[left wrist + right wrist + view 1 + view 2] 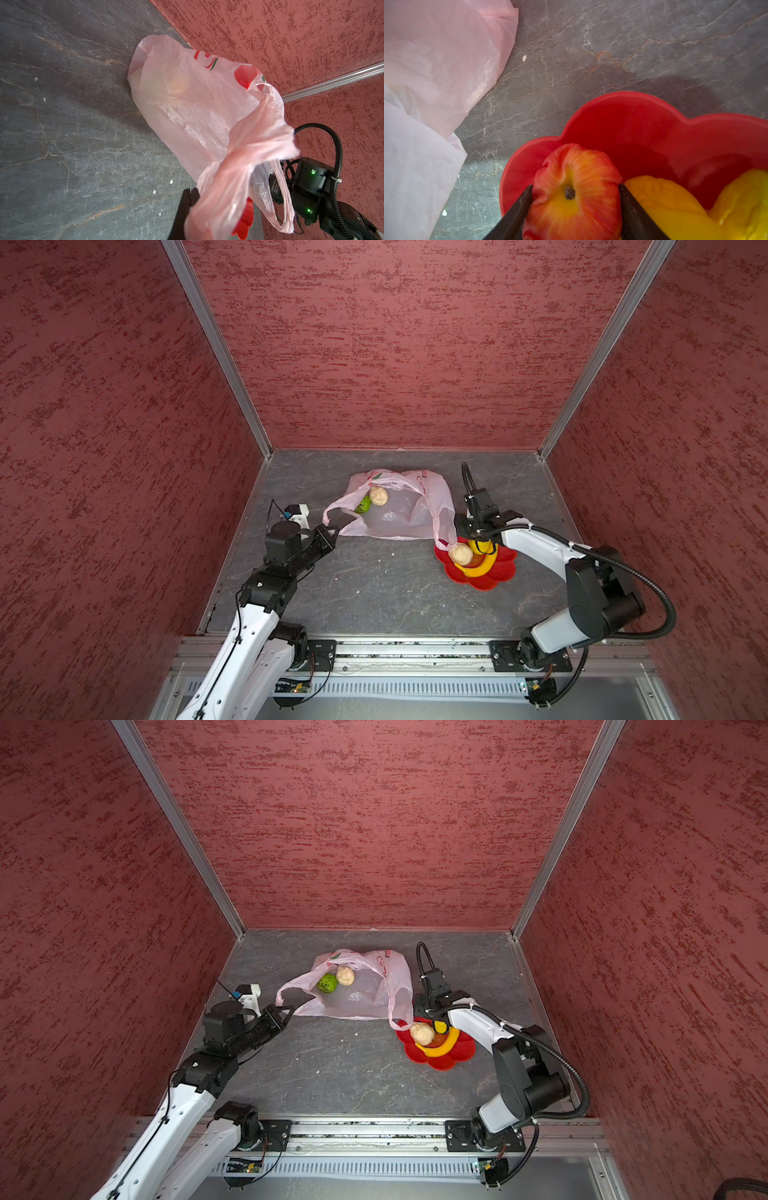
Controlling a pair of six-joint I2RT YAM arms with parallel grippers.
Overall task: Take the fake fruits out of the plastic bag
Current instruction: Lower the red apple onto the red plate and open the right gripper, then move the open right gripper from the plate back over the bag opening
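- Red plastic sat nearest me: the flower-shaped dish (484,584) held a banana (478,571) and a pale beige lumpy ball (460,553). One loop handle (441,537) of the bag trailed onto its rim.
- Low over that dish, the right gripper (575,187) had its fingers set against both flanks of a red apple (577,166), clasping it right beside a yellow fruit.
- Off to the left, the left gripper (331,531) had its fingers pressed together, pinching the bag's other handle (328,516).
- Farther back, the plastic bag (399,510) lay crinkled on the grey stone-look table (374,593) with its mouth open.
- Just inside the mouth, a green speckled ball (327,983) and a second beige ball (345,975) sat touching.
- I judged the step in hand to be setting the apple down, with four fruits out and two to go.
- Next, the right fingers would need to spread, lift clear, and reach into the mouth for one ball without snagging the thin film.
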